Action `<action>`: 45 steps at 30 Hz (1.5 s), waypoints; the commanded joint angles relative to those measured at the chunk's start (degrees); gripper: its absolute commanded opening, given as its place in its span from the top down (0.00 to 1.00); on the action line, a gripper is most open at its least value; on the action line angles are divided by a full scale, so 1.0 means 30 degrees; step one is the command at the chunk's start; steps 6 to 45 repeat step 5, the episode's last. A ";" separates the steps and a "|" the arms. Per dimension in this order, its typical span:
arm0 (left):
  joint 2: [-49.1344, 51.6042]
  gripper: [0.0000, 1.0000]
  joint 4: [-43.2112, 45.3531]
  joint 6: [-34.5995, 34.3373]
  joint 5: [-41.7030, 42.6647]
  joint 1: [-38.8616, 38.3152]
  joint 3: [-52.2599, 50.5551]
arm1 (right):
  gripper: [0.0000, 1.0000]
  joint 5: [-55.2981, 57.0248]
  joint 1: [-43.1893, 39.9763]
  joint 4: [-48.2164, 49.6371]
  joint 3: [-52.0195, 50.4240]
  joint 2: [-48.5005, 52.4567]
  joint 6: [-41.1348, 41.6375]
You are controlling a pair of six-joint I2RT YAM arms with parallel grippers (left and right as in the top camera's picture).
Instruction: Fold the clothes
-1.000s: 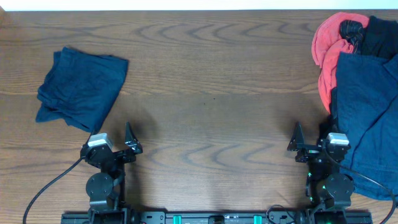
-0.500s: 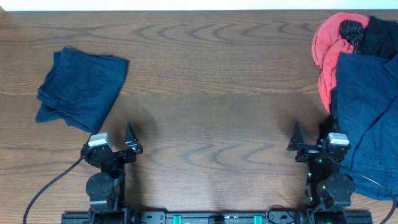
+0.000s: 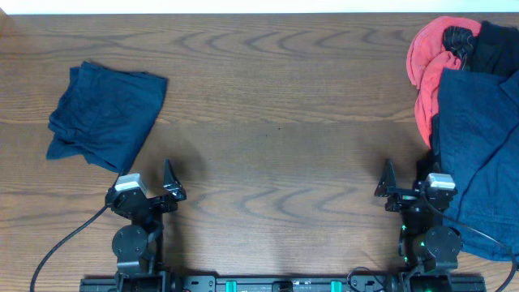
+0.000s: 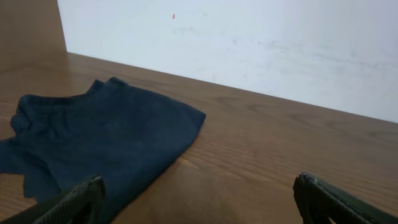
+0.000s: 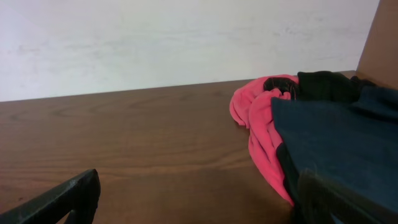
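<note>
Clothes lie in two spots on the wooden table [image 3: 276,105]. At the far left we see a folded navy piece [image 3: 105,118], and the left wrist camera shows it [image 4: 106,143] with its near edge cut off by the frame. At the far right is a heap: a red garment [image 3: 423,65], a black one [image 3: 496,45] and a large navy one [image 3: 478,146] that runs past the picture's edge, so we cannot tell what kind of garment each is. The left gripper [image 3: 150,185] is spread wide and holds nothing. The right gripper [image 3: 405,185] is likewise spread and empty; in its wrist view one finger [image 5: 329,202] overlaps the navy cloth [image 5: 342,137], and we cannot tell whether they touch.
</note>
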 commanded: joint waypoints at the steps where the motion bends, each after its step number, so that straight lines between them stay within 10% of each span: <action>1: -0.0131 0.02 -0.0729 0.0255 -0.0029 0.0080 -0.0386 | 0.01 -0.0051 -0.0109 -0.0080 -0.0007 -0.0058 -0.0226; 45: -0.0131 0.02 -0.0729 0.0255 -0.0029 0.0080 -0.0386 | 0.01 -0.0051 -0.0109 -0.0080 -0.0007 -0.0058 -0.0226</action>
